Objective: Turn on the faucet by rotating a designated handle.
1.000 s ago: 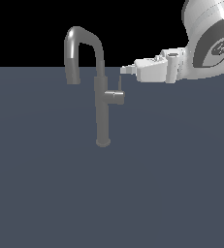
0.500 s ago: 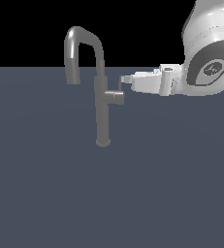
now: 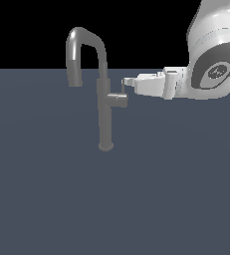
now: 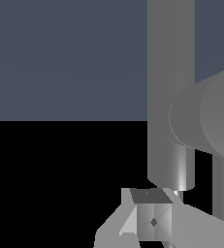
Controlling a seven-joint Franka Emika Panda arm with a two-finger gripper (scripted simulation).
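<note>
Exterior view: set back and slightly raised, facing the whole faucet (image 3: 104,94) upper centre, arm entering from the upper right of the frame. Wrist view: very close, filled by column and handle (image 4: 205,114). Shared: handle and column.

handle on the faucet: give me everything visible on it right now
The handle is a short, plain grey, metallic-looking cylindrical stub projecting sideways from the faucet column about midway up, toward the exterior view's right. A thin lever rod rises from its outer end. The end effector reaches in level from the right, with its tip at the top of that rod; actual contact cannot be confirmed. In the wrist view the stub looms large.
</note>
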